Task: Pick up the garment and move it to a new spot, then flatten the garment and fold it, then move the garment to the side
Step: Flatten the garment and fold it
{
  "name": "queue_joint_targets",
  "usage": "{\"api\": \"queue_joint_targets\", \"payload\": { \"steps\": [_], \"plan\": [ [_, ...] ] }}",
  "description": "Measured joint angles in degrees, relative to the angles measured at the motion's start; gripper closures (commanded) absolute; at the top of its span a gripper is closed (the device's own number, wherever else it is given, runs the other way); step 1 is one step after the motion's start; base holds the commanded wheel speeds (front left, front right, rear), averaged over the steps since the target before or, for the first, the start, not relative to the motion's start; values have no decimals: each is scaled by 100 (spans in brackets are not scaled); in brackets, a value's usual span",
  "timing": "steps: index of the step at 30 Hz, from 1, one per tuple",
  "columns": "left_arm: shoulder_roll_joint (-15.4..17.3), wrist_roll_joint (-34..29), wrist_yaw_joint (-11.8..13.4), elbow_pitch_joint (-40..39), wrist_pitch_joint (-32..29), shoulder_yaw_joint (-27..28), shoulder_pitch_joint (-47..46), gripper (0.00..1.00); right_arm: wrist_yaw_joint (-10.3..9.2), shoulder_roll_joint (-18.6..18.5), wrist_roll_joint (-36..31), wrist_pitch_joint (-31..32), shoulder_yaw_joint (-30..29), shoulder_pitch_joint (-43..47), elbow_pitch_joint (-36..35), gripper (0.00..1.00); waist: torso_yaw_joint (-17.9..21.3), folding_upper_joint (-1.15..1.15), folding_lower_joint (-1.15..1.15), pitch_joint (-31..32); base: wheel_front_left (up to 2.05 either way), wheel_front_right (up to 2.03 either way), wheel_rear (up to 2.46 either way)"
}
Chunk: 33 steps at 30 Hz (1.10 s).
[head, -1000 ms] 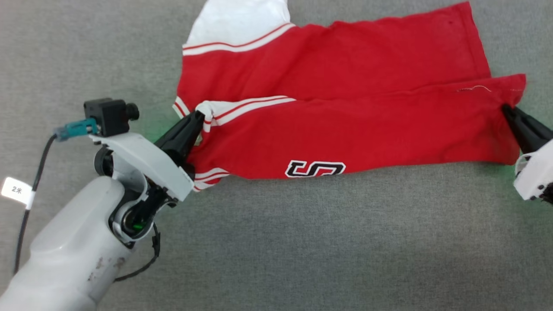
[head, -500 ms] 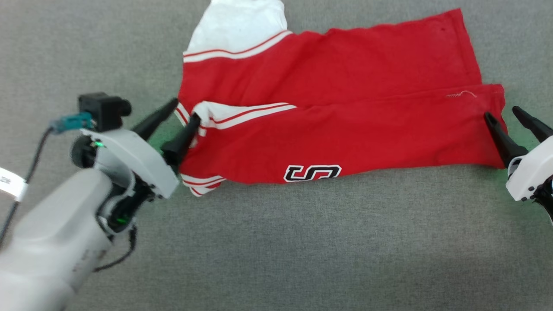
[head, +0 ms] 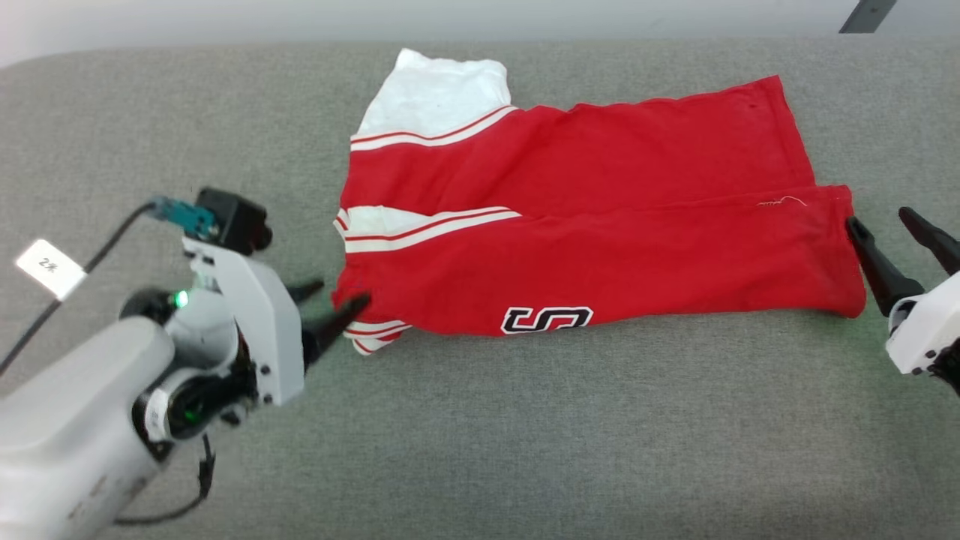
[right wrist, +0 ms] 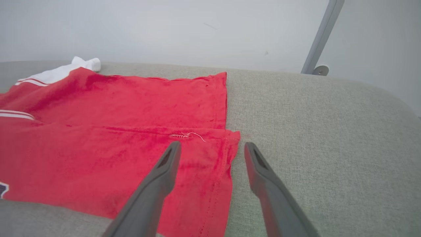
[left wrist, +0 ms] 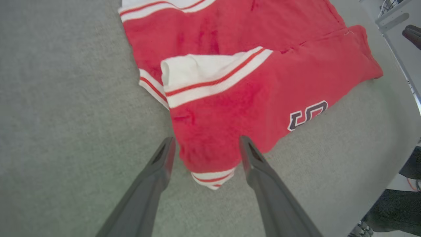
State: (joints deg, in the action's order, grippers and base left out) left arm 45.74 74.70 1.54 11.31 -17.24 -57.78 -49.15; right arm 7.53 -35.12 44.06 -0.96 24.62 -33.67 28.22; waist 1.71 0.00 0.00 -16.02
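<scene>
- Head view: the garment (head: 600,247) lies flat on a grey cloth-covered surface (head: 525,435), towards its far edge. It is folded into a long band.
- Its long axis runs from side to side. The white sleeve (head: 439,97) and striped trim point to the robot's left, and the plain red hem points to its right.
- A black, white-edged letter (head: 546,319) sits on the near edge of the band.
- The left gripper (head: 342,292) is at the near left corner with its fingers spread wide, holding nothing. One fingertip reaches the cloth's edge, but I cannot tell whether it touches.
- The right gripper (head: 877,217) is just beside the hem end, fingers wide apart and empty.
- Left wrist view: the left gripper (left wrist: 205,144) has its two dark fingers parted on either side of the garment's (left wrist: 263,92) striped corner. The band stretches away up and to the right.
- The folded white sleeve (left wrist: 197,70) lies on top of the red cloth.
- Right wrist view: the right gripper (right wrist: 212,146) is spread across the hem of the garment (right wrist: 115,131). One finger is over red cloth and the other over the grey surface (right wrist: 312,131).
- A loose pale thread (right wrist: 187,135) shows near the hem, just beyond the fingertips.
- A pale wall (right wrist: 164,26) and a slanting grey pole (right wrist: 324,33) stand behind the surface.
</scene>
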Motion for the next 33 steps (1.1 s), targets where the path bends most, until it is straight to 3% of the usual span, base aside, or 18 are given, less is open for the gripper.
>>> {"api": "queue_joint_targets", "payload": {
  "steps": [3,6,10,15,17,18,19,26,33],
  "plan": [
    [152,240,232,-299,-550,-143,139,0,1,41,-26,55,14,10,-140,0,62,0,0,-2,0,0,0],
    [109,485,354,-286,-694,-112,211,0,0,80,-48,99,21,8,-285,0,150,0,0,-52,0,0,0],
    [-120,787,219,266,-647,-12,293,0,0,111,-86,129,23,-16,-457,0,271,0,0,-146,0,0,0],
    [-337,1050,-167,958,-757,69,264,0,0,126,-122,171,1,-44,-542,0,452,0,0,-264,0,0,0],
    [-401,1061,-315,1132,-798,65,228,61,0,105,-123,201,-10,-46,-552,0,514,0,0,-303,0,0,0],
    [-427,1093,-382,1212,-801,79,216,86,0,88,-124,235,-9,-46,-559,0,537,0,0,-318,0,0,0],
    [-453,1134,-443,1282,-800,107,211,100,0,64,-124,291,10,-44,-575,0,556,0,0,-332,0,0,0],
    [-624,1114,-697,1525,-743,80,182,100,0,-247,-14,1428,664,-147,-721,0,535,0,0,-291,0,0,0],
    [-795,831,-818,1457,-588,-74,118,100,0,-269,99,2638,1087,-722,-142,0,344,0,0,-269,0,0,0]
  ]
}}
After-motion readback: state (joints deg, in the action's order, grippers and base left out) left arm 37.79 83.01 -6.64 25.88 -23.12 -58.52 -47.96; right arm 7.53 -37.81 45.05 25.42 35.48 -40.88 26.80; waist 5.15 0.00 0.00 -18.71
